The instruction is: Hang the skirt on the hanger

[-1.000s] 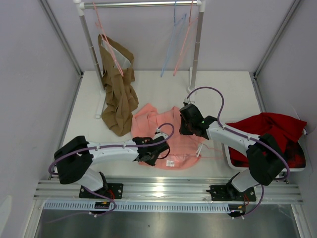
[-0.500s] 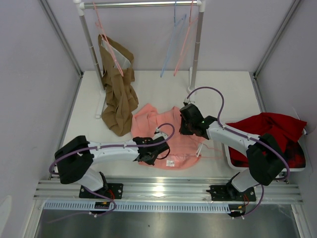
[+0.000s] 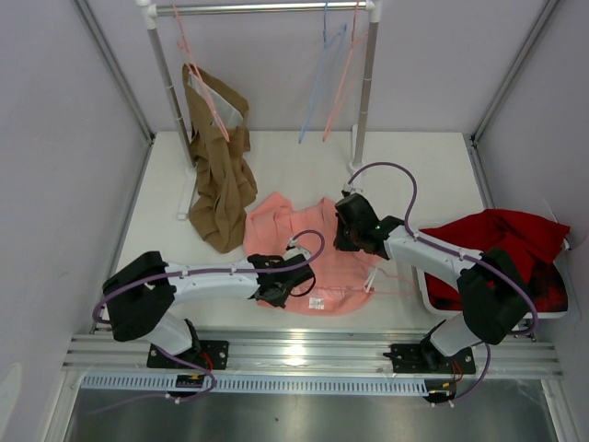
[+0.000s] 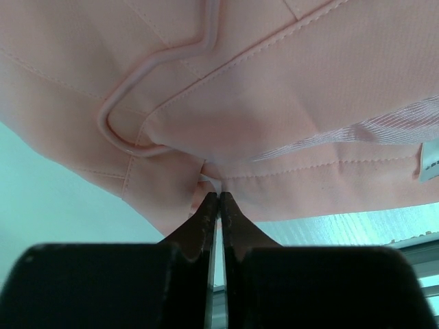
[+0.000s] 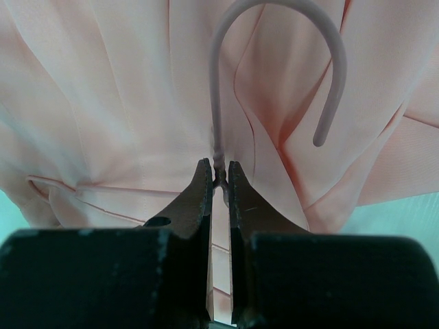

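Note:
The salmon-pink skirt (image 3: 308,253) lies spread on the table between the two arms, its small white label (image 3: 317,301) near the front edge. The pink wire hanger lies on the skirt. Its hook (image 5: 274,41) shows in the right wrist view and one bent corner (image 4: 134,120) in the left wrist view. My left gripper (image 3: 283,281) is shut on the small white loop at the skirt's edge (image 4: 288,181). My right gripper (image 3: 353,232) is shut on the hanger's twisted neck (image 5: 219,164) just below the hook.
A clothes rack (image 3: 366,87) stands at the back, holding a brown garment (image 3: 219,170) on a pink hanger, a pale blue hanger (image 3: 320,83) and another pink one (image 3: 346,78). A dark red cloth (image 3: 502,247) fills a white bin at the right.

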Robot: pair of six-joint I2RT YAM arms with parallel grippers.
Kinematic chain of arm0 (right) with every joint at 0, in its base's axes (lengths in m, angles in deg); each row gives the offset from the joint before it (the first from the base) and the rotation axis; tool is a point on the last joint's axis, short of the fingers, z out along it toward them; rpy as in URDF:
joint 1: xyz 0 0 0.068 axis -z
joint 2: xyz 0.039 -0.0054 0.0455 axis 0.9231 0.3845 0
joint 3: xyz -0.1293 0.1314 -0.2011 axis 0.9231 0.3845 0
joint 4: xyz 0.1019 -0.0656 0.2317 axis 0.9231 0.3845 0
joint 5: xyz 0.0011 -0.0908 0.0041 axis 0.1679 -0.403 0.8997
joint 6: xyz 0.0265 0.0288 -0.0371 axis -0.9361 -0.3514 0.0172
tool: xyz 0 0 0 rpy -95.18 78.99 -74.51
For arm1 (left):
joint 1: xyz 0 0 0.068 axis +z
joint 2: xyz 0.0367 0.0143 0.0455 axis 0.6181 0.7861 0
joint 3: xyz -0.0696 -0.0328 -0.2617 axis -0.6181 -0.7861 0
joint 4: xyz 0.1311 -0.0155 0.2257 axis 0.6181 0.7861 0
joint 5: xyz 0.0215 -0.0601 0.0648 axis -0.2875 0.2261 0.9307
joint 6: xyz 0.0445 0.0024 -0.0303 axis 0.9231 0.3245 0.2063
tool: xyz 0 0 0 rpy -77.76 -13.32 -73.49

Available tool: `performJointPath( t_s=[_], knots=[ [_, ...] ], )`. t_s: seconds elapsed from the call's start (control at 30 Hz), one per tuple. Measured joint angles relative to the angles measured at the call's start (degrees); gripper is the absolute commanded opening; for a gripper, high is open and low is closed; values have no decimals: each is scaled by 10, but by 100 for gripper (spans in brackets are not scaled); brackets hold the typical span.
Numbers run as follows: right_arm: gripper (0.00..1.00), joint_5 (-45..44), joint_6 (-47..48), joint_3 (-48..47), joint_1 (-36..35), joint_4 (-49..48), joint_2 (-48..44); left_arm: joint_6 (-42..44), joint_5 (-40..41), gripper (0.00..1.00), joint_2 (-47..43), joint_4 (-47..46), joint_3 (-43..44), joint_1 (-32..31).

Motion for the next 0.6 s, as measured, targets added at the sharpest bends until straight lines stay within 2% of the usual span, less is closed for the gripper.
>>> performJointPath(
  t_s=[0.03,0.2,0.5,0.6],
  knots=[
    [0,0,0,0,0,0,0,1,0,0,0,0,0,0],
    [0,0,0,0,0,0,-2,3,-17,0,-12,-9,-6,20],
    [0,11,0,24,0,-18,-49,-12,-94,0,-164,-56,-62,175],
    [0,14,0,33,0,-27,-64,-16,-123,0,-180,-70,-76,207]
  ],
)
